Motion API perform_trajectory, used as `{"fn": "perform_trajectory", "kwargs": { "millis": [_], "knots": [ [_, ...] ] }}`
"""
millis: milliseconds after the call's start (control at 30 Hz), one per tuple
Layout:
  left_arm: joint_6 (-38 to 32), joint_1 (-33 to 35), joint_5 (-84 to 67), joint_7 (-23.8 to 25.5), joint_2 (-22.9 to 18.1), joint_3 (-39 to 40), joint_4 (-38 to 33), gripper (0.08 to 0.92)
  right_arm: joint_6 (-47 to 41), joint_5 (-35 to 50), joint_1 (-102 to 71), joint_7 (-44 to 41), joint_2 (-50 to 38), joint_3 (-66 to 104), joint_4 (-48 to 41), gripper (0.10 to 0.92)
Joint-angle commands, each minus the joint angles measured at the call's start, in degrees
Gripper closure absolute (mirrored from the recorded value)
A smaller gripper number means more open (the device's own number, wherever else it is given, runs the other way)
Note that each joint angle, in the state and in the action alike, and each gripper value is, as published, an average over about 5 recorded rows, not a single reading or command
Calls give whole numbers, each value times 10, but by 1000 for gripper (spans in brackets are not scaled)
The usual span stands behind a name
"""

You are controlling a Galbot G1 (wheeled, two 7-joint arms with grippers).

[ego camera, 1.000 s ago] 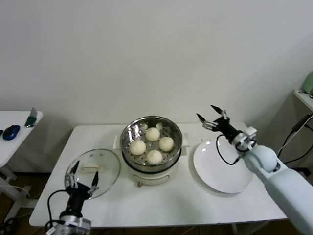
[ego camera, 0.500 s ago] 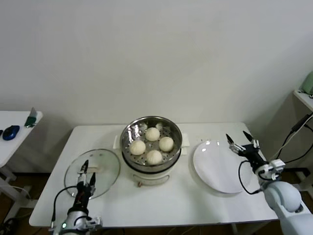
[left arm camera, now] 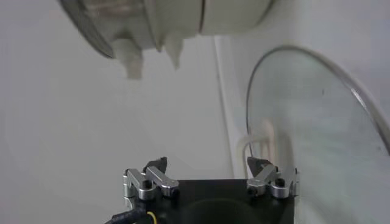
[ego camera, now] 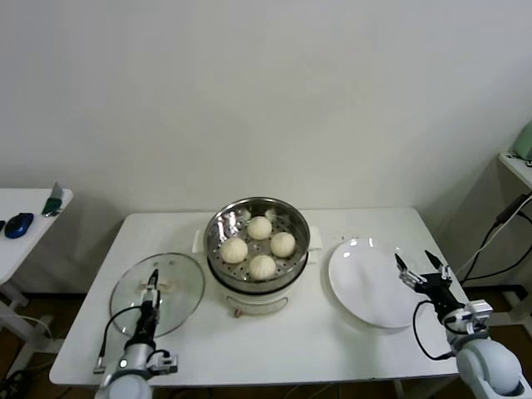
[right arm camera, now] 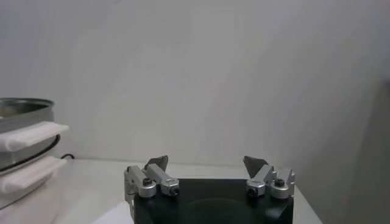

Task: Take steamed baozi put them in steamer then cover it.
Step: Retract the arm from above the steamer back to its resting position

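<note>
Tabletop: cover (ego camera: 158, 290) under left gripper (ego camera: 153, 283) (open)

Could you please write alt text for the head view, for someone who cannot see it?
Four baozi sit in the uncovered steamer on a white table. The glass cover lies to its left under the left gripper; the right gripper hovers open by an empty plate.

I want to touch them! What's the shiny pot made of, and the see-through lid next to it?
The steamer looks like polished steel: its rim and holed tray gleam silver, while its base looks like white plastic. The cover seems to be clear glass, since the table shows through it, with a thin metal-looking rim. The baozi look like soft, matte dough.
</note>
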Motion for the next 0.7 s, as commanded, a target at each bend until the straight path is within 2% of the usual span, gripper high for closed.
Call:
{"fn": "perform_trajectory", "kwargs": {
  "millis": [33,300,700],
  "knots": [
    [4,-83,25,-5,8,-5,98,177,-3,-18,-25,-2,15,19,4,203],
    [4,-107,-12,-5,15,-5,110,177,1,-32,-24,-12,21,17,-3,203],
    [-8,-107,-59,-8,14,3,108,185,12,-65,-19,-28,33,12,-21,203]
  ]
}}
